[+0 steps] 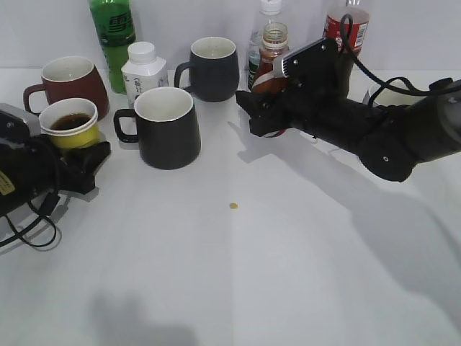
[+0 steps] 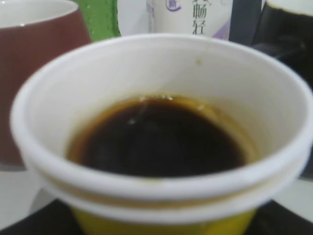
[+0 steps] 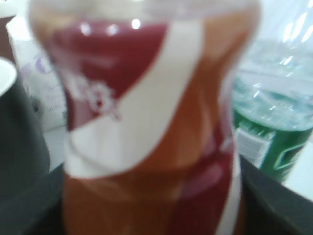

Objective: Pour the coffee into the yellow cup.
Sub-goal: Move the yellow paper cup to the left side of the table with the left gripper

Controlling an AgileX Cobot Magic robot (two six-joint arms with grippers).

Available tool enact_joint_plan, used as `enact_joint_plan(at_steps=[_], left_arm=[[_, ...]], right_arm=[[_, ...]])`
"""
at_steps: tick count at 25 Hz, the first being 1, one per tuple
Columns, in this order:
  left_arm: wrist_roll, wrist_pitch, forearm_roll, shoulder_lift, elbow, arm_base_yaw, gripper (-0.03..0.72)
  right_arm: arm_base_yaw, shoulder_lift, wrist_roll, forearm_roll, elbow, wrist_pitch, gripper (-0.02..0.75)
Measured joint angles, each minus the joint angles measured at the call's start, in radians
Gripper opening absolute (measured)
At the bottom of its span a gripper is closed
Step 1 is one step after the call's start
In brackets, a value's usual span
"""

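Pour looks done: coffee [image 2: 161,139] sits in yellow cup [image 1: 72,124], gripped by left end effector [image 1: 75,155]; right end effector [image 1: 263,115] clamps upright Nescafe bottle [image 1: 272,54], release left.

I see a white bench [image 1: 288,274] carrying four mugs [image 1: 167,126], several bottles [image 1: 113,40], and a tiny yellow speck [image 1: 233,206] mid-surface.
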State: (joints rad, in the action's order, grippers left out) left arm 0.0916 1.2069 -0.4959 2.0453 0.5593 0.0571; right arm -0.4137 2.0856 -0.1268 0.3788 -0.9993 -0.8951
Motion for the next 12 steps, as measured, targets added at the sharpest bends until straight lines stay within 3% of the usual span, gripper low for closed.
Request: enact_joint_plan(at_steps=[7,12], left_arm=[[0.0,-0.028,-0.012,0.001,0.0,0.0,0.579],[0.0,-0.036,-0.009,-0.017,-0.014,0.001,0.602]], right_arm=[[0.0,0.006,0.0,0.003,0.0,-0.003,0.502],[0.0,0.059,0.0,0.045,-0.001,-0.049,0.502]])
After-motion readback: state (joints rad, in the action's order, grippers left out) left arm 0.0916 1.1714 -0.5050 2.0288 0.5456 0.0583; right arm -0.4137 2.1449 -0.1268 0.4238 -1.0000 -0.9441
